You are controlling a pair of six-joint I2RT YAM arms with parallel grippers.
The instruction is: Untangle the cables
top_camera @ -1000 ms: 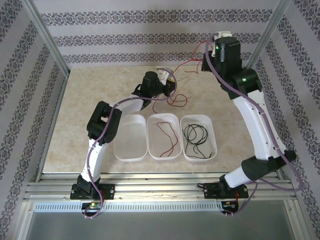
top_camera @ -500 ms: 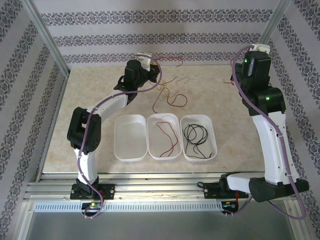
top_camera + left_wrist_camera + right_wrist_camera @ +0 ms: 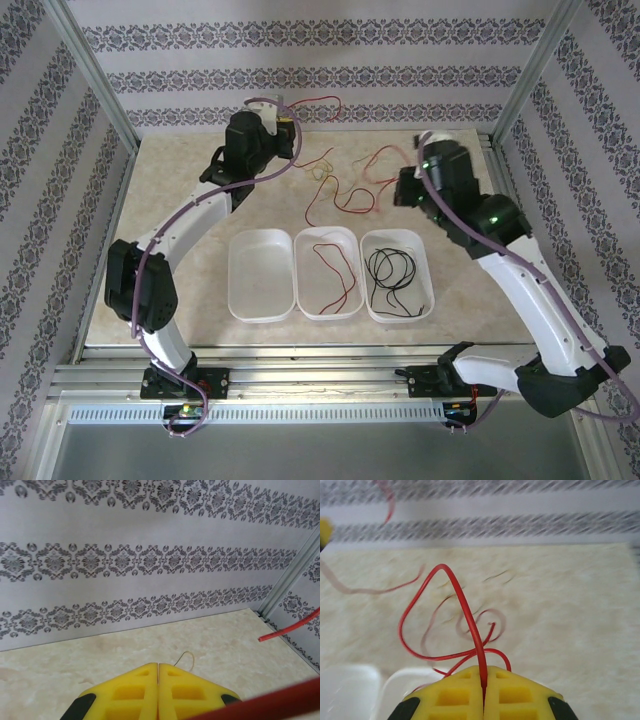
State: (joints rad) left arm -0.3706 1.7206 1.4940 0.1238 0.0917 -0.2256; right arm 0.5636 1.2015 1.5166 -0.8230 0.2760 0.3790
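Where viewed from above, left pincer (image 3: 289,125) closed on cables (image 3: 318,101) at 11 o'clock of table (image 3: 165,170), red one trailing toward 2. Right pincer (image 3: 400,185) closed at 2 o'clock. Loose tangle (image 3: 345,190) between both; three trays (image 3: 262,275) at 6.
Left wrist: fingers (image 3: 130,692) pressed together, pale strand (image 3: 186,654) arcing on table beyond, red strand (image 3: 280,700) crossing at 4.
Right wrist: fingers (image 3: 515,695) clamping red loop (image 3: 465,610), rising to 12.

Left arm (image 3: 190,215): stretched far forward.
Left gripper (image 3: 158,666): jaws pressed shut.
Right arm (image 3: 520,270): bent, wrist turned inward.
Right gripper (image 3: 484,672): jaws pressed shut.
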